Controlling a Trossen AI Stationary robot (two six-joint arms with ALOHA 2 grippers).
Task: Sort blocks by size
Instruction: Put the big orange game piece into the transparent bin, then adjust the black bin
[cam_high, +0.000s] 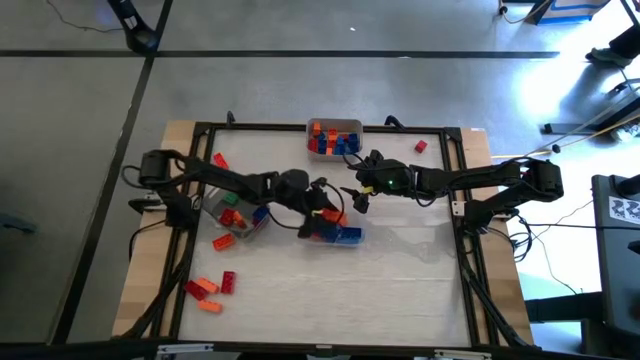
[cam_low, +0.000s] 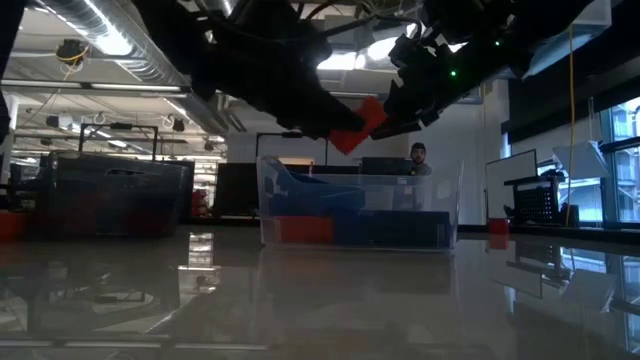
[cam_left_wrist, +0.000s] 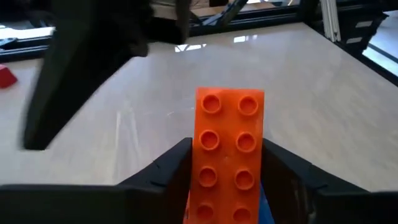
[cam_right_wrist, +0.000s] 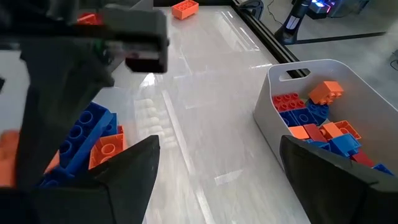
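Left gripper (cam_high: 325, 203) sits mid-table over the clear tray (cam_high: 350, 238), jaws pinching a long orange block (cam_left_wrist: 229, 155), two studs wide, which stands between the fingers. In the low view the same block hangs above that tray, not yet down in it.

Right gripper (cam_high: 352, 198) is just beside the left one at its 1 o'clock, jaws spread wide, nothing between them.

Progress, judging from the high view:
- white bin (cam_high: 334, 138) at 12 o'clock of the table: well stocked with red, orange and blue blocks (cam_right_wrist: 314, 121).
- centre clear tray: a few blue and orange bricks (cam_right_wrist: 87, 140) inside.
- left tray (cam_high: 235, 222) at 9 o'clock: a green and a red brick or so, hard to count.
- still loose: a red/orange cluster (cam_high: 210, 285) at 7 o'clock, an orange one (cam_high: 219, 160) at 10 o'clock, a single red brick (cam_high: 421, 146) at 1 o'clock.

My read: well past halfway, roughly half a dozen loose pieces left plus the one in hand. Can't verify from here that each container holds a single size.
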